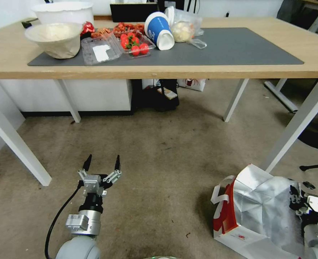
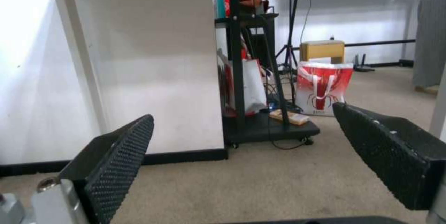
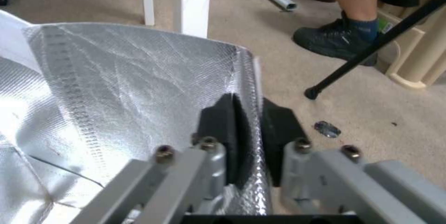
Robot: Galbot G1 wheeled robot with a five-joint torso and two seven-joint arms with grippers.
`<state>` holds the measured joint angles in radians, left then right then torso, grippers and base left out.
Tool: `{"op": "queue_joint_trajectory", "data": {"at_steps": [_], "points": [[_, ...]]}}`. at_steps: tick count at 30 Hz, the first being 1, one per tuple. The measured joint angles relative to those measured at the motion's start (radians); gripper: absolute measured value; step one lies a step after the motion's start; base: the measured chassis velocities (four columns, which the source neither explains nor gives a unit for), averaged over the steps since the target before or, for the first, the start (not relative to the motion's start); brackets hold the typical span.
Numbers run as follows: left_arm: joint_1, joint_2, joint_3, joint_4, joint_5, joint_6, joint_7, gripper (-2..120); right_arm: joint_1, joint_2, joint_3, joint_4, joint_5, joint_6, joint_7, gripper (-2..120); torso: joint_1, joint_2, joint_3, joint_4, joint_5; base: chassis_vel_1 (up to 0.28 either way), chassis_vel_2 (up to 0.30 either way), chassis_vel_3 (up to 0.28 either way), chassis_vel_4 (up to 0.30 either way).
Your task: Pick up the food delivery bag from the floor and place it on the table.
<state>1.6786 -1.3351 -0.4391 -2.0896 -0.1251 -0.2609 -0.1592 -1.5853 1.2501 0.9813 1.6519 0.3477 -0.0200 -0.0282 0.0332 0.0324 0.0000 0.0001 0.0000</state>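
Observation:
The food delivery bag (image 1: 263,205) stands on the floor (image 1: 166,162) at the lower right, its silver foil lining open upward and a red side panel facing left. My right gripper (image 1: 296,199) is shut on the bag's right-hand rim. In the right wrist view the gripper (image 3: 248,130) pinches the foil wall of the bag (image 3: 130,77) between its black pads. My left gripper (image 1: 101,163) hovers open over bare carpet at the lower left, well apart from the bag, with nothing between its fingers (image 2: 121,154). The table (image 1: 238,70) with its dark grey mat (image 1: 238,46) spans the top of the head view.
Bowls, a cherry tomato tray (image 1: 133,43), a tipped blue cup (image 1: 159,30) and a plastic bag crowd the mat's left half. White table legs (image 1: 295,126) stand just behind the bag. A small white and red bag (image 2: 325,88) and a black cart (image 1: 159,95) sit under the table.

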Motion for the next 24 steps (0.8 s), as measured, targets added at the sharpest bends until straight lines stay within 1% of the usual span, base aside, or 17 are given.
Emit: {"op": "queue_joint_trajectory", "data": {"at_steps": [1, 3, 13, 15, 16, 17, 19, 22, 24], "points": [[0.000, 0.000, 0.000, 0.000, 0.000, 0.000, 0.000, 97, 0.000, 0.000, 0.000, 0.000, 0.000, 0.000, 0.000, 8, 0.000, 0.000, 0.000, 0.0000, 0.0000, 0.000, 0.000, 0.000, 0.000], [0.001, 0.001, -0.001, -0.002, 0.000, 0.000, 0.000, 97, -0.001, 0.000, 0.000, 0.003, 0.001, 0.000, 0.000, 0, 0.000, 0.000, 0.000, 0.0000, 0.0001, 0.000, 0.000, 0.000, 0.000], [0.001, 0.003, -0.005, 0.002, -0.001, -0.008, 0.002, 97, -0.010, 0.007, -0.001, 0.023, 0.007, 0.002, 0.008, 0, 0.000, 0.000, 0.000, 0.0000, 0.0000, 0.000, 0.000, 0.000, 0.000], [0.002, 0.003, -0.008, 0.002, -0.001, -0.010, 0.015, 97, -0.014, 0.009, -0.004, 0.033, 0.014, 0.004, 0.015, 0, 0.000, 0.000, 0.000, 0.0000, 0.0001, 0.000, 0.000, 0.000, 0.000], [0.003, 0.002, -0.013, 0.002, 0.001, -0.010, 0.033, 97, -0.018, 0.010, -0.005, 0.040, 0.017, 0.005, 0.017, 0, 0.000, 0.000, 0.000, 0.0000, 0.0000, 0.000, 0.000, 0.000, 0.000], [0.003, 0.002, -0.013, 0.002, 0.001, -0.010, 0.033, 97, -0.018, 0.010, -0.005, 0.040, 0.017, 0.005, 0.017, 0, 0.000, 0.000, 0.000, 0.0000, 0.0000, 0.000, 0.000, 0.000, 0.000], [0.004, 0.002, -0.018, 0.004, 0.001, -0.013, 0.057, 98, -0.029, 0.011, -0.010, 0.065, 0.031, 0.007, 0.019, 0, 0.000, 0.000, 0.000, 0.0000, 0.0002, 0.000, 0.000, 0.000, 0.000], [0.001, 0.003, -0.021, 0.008, 0.000, -0.021, 0.066, 98, -0.044, 0.011, -0.012, 0.100, 0.041, 0.007, 0.015, 0, 0.000, 0.000, 0.000, 0.0000, -0.0001, 0.000, 0.000, 0.000, 0.000], [-0.003, 0.004, -0.023, 0.008, 0.001, -0.022, 0.068, 98, -0.066, 0.003, -0.014, 0.157, 0.054, 0.003, -0.011, 0, 0.000, 0.000, 0.000, -0.0001, 0.0000, 0.000, 0.000, 0.000, 0.000]]}}
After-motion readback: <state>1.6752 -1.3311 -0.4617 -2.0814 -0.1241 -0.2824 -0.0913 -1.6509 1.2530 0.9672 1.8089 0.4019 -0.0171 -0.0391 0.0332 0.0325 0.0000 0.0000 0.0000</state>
